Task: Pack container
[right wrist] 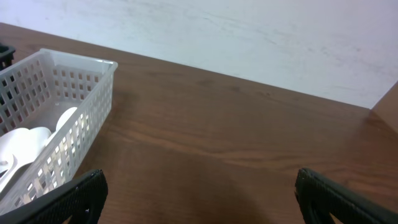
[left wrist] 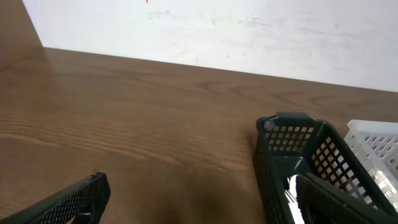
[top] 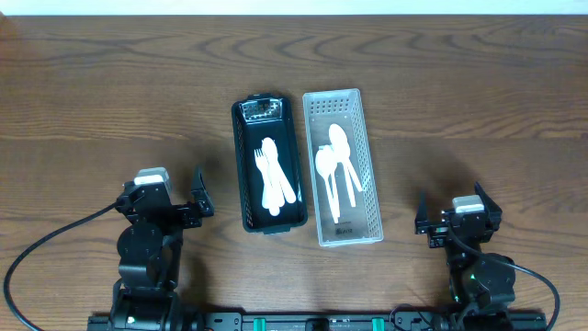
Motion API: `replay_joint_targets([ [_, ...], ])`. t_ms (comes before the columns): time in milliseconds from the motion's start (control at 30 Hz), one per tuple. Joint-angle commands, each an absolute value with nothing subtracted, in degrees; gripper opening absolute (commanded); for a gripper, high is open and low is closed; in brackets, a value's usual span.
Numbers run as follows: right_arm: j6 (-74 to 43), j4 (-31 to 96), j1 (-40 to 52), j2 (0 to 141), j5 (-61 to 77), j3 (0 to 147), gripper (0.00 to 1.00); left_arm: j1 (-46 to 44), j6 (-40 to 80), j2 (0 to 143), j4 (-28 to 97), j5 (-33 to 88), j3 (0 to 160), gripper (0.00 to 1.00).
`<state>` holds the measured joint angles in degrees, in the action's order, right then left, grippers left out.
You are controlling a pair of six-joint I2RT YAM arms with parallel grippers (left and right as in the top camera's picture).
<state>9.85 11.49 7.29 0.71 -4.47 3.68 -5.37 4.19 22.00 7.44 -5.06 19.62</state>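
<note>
Overhead view: wooden table (top: 92, 92), two arms at the near edge, two slotted baskets side by side between them and a little farther back.

Left gripper (top: 162, 188): jaws spread wide, holding nothing, well apart from the baskets. Left wrist view confirms this, with the fingers (left wrist: 74, 200) at the two lower corners of the frame and bare wood between them.

Black basket (top: 241, 165): long, narrow, upright, lying lengthwise away from the arms. White plastic cutlery (top: 274, 175) lies flat inside, a fork among the pieces; exact count hard to tell. In the left wrist view its far end wall (left wrist: 292, 143) shows right of centre, beyond the right finger.

White basket (top: 366, 138): same shape, just beside the black one on its right, walls close or touching; cannot tell which. White spoons (top: 335, 165) lie inside, bowls toward the far end. The right wrist view shows its mesh corner (right wrist: 68, 87) at the left, with spoon bowls (right wrist: 31, 140) visible over the wall.

Right gripper (top: 457, 210): jaws wide apart, empty, set off from the white basket. Right wrist view: fingers (right wrist: 74, 198) at the lower corners, only table between.
</note>
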Motion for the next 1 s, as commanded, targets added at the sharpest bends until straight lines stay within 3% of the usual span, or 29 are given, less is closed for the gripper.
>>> replay_joint_targets([
  [0,8.82,11.55,6.76,0.30,-4.27,3.49,0.99,-5.61,3.44,21.61,7.22,-5.13,19.84,0.98],
  [733,8.82,11.55,6.76,0.30,-4.27,3.49,0.99,-5.50,0.67,21.04,7.84,-6.48,19.84,0.98],
  [967,8.82,11.55,6.76,0.30,-4.29,3.49,0.99,-5.50,0.64,5.76,22.11,0.71,19.84,0.98],
])
